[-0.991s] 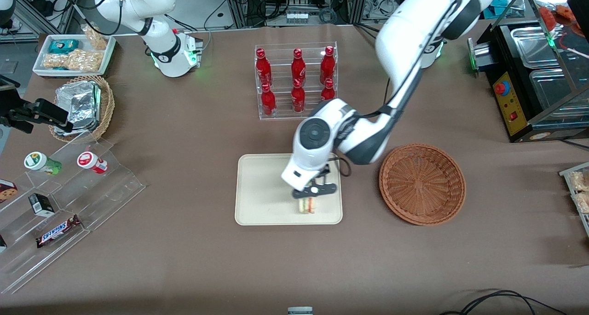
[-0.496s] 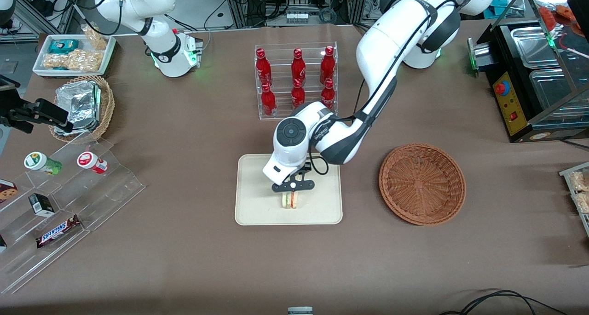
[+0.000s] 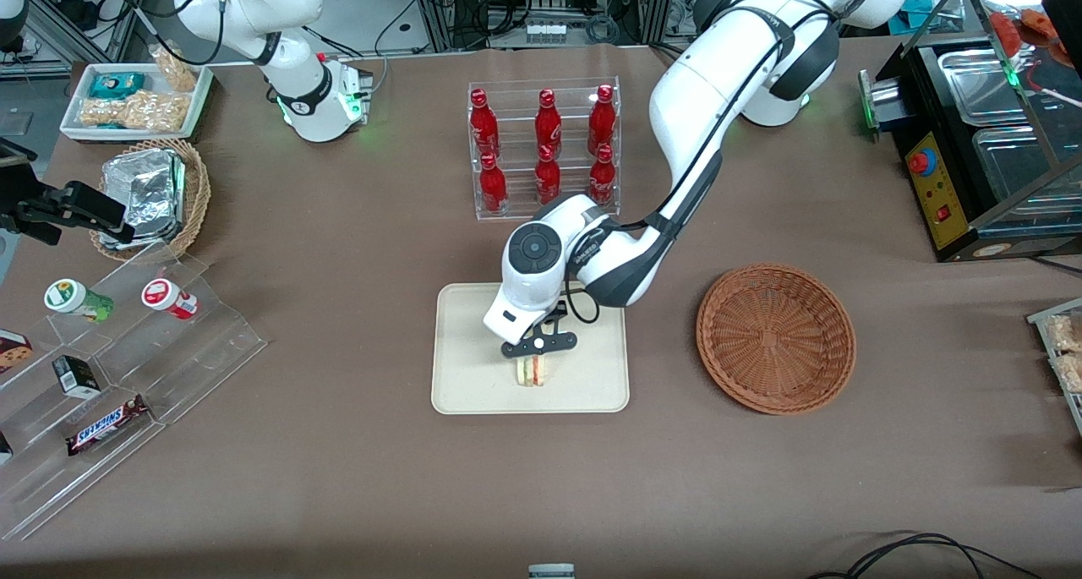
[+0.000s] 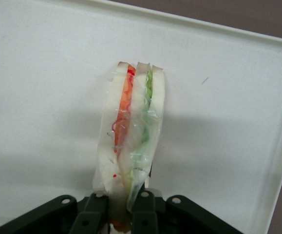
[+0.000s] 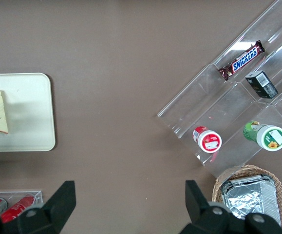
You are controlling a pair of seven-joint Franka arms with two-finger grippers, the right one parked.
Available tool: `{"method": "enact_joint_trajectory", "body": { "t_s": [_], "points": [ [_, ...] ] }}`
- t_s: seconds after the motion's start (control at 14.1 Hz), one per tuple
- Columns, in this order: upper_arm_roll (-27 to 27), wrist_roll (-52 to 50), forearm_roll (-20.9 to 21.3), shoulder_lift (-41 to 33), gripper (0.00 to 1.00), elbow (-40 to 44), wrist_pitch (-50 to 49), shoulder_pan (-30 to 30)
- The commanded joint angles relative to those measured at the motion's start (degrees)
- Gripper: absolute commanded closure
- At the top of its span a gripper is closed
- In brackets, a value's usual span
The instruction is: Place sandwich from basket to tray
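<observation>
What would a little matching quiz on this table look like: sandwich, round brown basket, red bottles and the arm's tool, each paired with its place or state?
Things:
1. sandwich
2. basket
3. red bottles
4. tool

States:
A. in a clear rack
B. shut on the sandwich, above the tray
C. holds nothing
D. over the tray, wrapped in clear film

Pairs: 1-D, 2-C, 3-A, 4-B

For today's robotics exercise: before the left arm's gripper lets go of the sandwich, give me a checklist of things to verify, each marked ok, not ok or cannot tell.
1. Gripper shut on the sandwich: ok.
2. Sandwich over the tray, inside its rim: ok.
3. Sandwich touching the tray surface: cannot tell.
4. Landing spot bare, nothing else on the tray: ok.
5. Basket emptied, nothing left in it: ok.
6. Red bottles apart from the gripper, farther from the front camera: ok.
</observation>
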Motion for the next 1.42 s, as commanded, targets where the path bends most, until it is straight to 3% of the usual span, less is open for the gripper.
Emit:
{"method": "enact_joint_trajectory", "body": {
  "t_s": [0.0, 0.42, 0.57, 0.71, 0.78, 1.35],
  "points": [
    [0.18, -2.16, 0.91, -2.49, 0.00, 1.72, -2.06, -0.44],
    [0.00, 0.11, 0.12, -17.96, 0.00, 1.45, -23.93, 3.16],
    [0.35, 3.62, -2.16, -22.80, 0.00, 1.02, -29.21, 5.43],
    [0.27, 2.85, -8.64, -26.23, 0.00, 0.49, -34.74, 11.05],
    [0.62, 3.81, -8.67, -27.55, 0.00, -0.47, -37.82, 11.86],
    [1.15, 23.83, -7.27, -41.17, 0.00, -18.56, -38.20, 27.66]
  ]
}}
